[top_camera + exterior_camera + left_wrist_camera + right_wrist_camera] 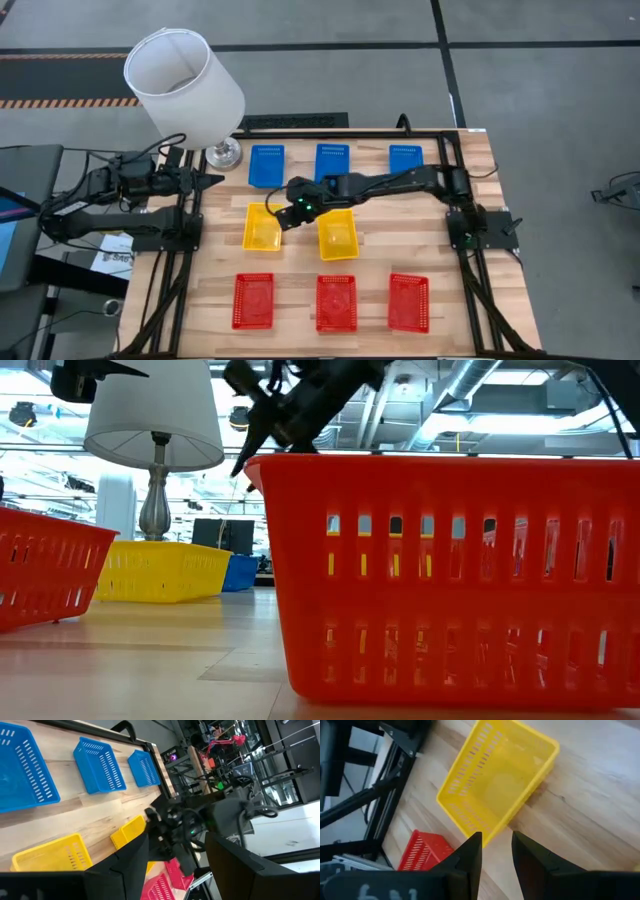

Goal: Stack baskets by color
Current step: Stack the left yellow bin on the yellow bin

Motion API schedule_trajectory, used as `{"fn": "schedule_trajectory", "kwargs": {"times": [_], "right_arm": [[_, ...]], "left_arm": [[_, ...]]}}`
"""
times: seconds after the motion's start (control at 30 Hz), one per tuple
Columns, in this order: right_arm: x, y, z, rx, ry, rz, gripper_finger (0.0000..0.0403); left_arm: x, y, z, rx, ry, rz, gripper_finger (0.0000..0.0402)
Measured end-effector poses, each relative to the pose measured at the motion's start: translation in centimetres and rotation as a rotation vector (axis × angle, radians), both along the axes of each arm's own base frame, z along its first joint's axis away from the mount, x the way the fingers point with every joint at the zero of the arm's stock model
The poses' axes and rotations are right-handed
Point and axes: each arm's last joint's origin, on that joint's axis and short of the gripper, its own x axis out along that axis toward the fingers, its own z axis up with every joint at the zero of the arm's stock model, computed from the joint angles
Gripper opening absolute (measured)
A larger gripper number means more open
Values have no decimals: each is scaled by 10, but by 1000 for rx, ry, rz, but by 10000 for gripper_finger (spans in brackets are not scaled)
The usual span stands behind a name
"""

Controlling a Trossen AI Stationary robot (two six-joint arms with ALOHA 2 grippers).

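On the wooden slat table (300, 290), blue, yellow and red baskets lay in rows; the right gripper (291, 214), fingers parted, hovered beside the left yellow basket (262, 227). The left gripper (212, 182) waited spread near the lamp (185, 85).

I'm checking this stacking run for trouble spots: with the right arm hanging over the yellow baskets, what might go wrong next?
1. The right gripper, fingers a little apart, hangs above the rim of the left yellow basket; closing off-target could push it sideways rather than grip it.
2. The middle yellow basket already sits crooked, so stacking may seat badly.
3. The lamp stands close by the left blue basket; a wide swing might hit it.
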Motion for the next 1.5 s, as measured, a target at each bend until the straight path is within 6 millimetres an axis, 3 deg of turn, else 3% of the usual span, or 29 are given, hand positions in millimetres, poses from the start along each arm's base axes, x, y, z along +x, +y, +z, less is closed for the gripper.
{"fn": "schedule_trajectory", "kwargs": {"times": [0.27, 0.6, 0.7, 0.97, 1.2, 1.5], "right_arm": [[16, 1, -16, -16, -8, -21, 135], [24, 3, -53, 22, 62, -73, 209], [24, 3, -55, 21, 65, -79, 216], [25, -3, -54, -25, 44, -118, 205], [35, 1, -77, -10, 38, -117, 199], [37, 2, -86, 10, 38, -94, 165]], "left_arm": [[0, 0, 0, 0, 0, -1, 185], [0, 0, 0, 0, 0, -2, 185], [0, 0, 0, 0, -1, -2, 185], [0, 0, 0, 0, -1, -2, 185], [0, 0, 0, 1, -2, -2, 185], [0, 0, 0, 0, -2, -2, 185]]}}
